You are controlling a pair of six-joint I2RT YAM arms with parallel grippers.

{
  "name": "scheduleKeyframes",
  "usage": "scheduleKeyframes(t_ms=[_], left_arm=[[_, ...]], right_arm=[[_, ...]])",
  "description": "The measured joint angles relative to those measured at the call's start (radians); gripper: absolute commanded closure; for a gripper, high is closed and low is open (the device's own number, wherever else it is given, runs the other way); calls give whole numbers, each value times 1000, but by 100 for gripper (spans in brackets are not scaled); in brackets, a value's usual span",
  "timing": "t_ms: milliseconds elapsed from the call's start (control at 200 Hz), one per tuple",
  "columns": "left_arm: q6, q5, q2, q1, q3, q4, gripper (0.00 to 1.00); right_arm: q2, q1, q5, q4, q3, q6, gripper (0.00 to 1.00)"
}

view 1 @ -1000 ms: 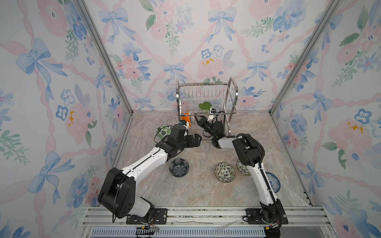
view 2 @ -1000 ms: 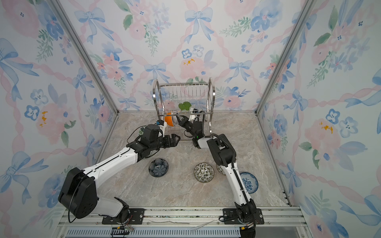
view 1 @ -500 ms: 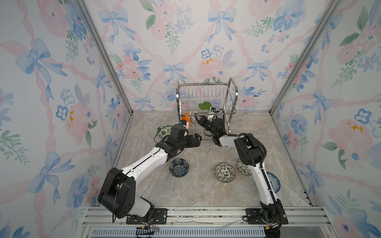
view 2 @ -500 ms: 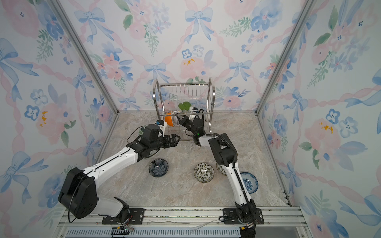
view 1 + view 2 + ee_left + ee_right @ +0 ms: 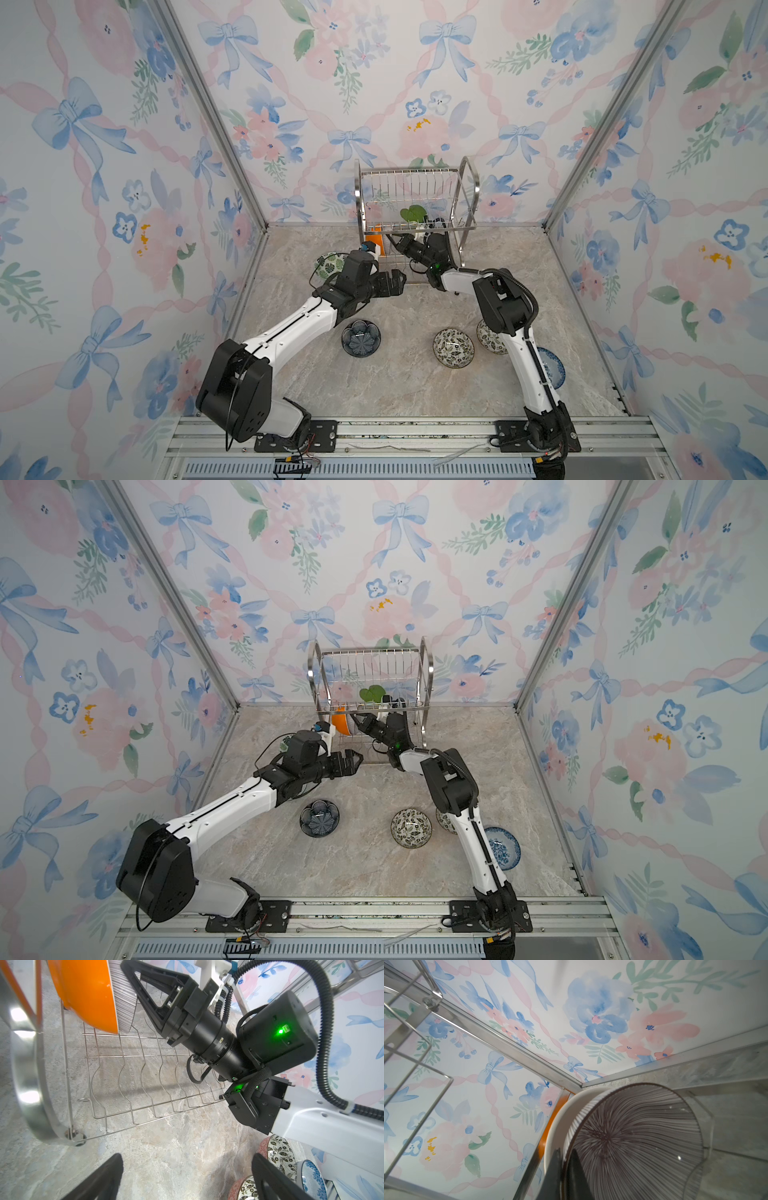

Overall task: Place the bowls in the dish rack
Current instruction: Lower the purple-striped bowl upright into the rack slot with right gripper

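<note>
- Walls (image 5: 374, 75): three; wallpaper of blue bows, pink ribbons, flowers.
- Counter (image 5: 407, 395): grey-beige marble pattern.
- Corner posts (image 5: 210, 108): silver metal.
- Front rail (image 5: 415, 430): silver metal.

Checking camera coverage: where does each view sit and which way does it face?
Top view: high over arm bases, looking down at the dish rack; both arms show.
Top view: alongside, same rack, both arms.
Left wrist: on left arm, faces rack's lower tier and right gripper; open left gripper shows.
Right wrist: on right arm, faces the purple-lined bowl its gripper pinches.
Shared: both wrist views show the orange bowl.
</note>
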Motion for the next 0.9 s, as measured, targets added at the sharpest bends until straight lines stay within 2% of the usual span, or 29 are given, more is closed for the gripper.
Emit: scheduleKeyframes(t_ms=[275, 900], left_arm=[[0, 0, -4, 4, 0, 0, 2], [0, 0, -7, 13, 0, -23, 2]], right_arm=[[0, 1, -6, -16, 4, -38, 100], [-18, 2, -16, -64, -1, -106, 84]])
